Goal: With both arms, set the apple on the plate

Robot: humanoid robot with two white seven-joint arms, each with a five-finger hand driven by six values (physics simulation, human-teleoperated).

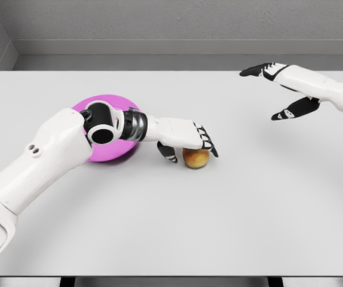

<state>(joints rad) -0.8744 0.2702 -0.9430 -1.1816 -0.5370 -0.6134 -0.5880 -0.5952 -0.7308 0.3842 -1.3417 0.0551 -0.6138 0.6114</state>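
A small yellow-red apple (pixel 196 159) lies on the white table, just right of a magenta plate (pixel 109 155). My left arm crosses over the plate and largely hides it. My left hand (pixel 190 143) is over the apple, palm down, fingers curving over its top and the thumb hanging at its left side. Whether the fingers grip the apple I cannot tell. My right hand (pixel 276 89) hovers at the far right, well away from the apple, with fingers spread and nothing in them.
The white table (pixel 231 221) spans the view, with its front edge near the bottom of the picture. A grey wall stands behind its far edge.
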